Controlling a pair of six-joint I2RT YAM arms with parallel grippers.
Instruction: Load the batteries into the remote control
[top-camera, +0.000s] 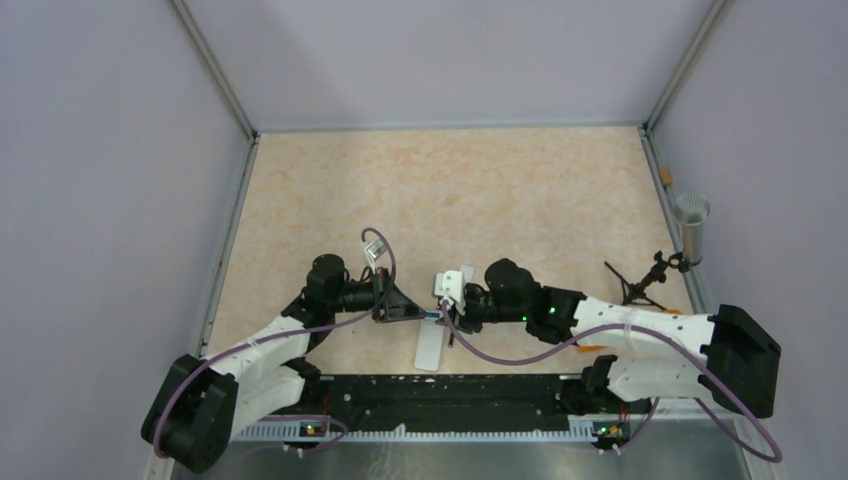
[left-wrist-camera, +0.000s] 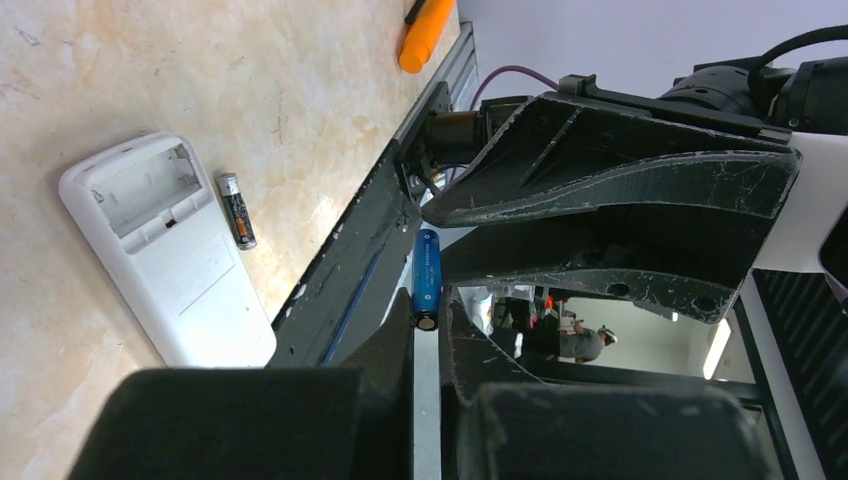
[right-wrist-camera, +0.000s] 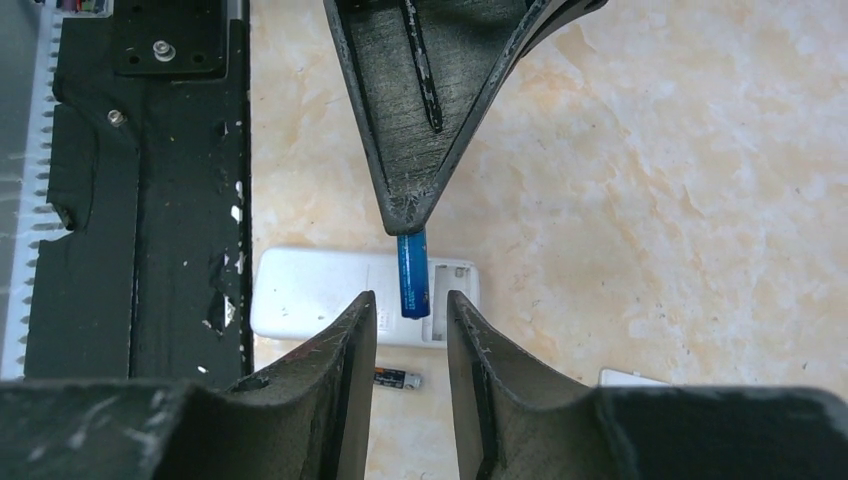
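Note:
The white remote control (left-wrist-camera: 165, 255) lies back up on the table with its battery bay open; it also shows in the top view (top-camera: 432, 350) and the right wrist view (right-wrist-camera: 320, 295). The dark battery (left-wrist-camera: 237, 210) lies on the table beside the bay, also in the right wrist view (right-wrist-camera: 397, 378). My left gripper (left-wrist-camera: 428, 312) is shut on the blue battery (left-wrist-camera: 427, 275) and holds it above the remote (top-camera: 432, 314). My right gripper (right-wrist-camera: 410, 312) is open, its fingertips on either side of the blue battery's (right-wrist-camera: 412, 275) free end without touching it.
An orange tapered tool (left-wrist-camera: 425, 35) lies by the near rail. A flat white piece (right-wrist-camera: 635, 378) lies on the table under my right gripper. A grey cylinder (top-camera: 691, 225) and a black stand (top-camera: 640, 285) are at the right edge. The black base bar (top-camera: 440, 395) runs along the front.

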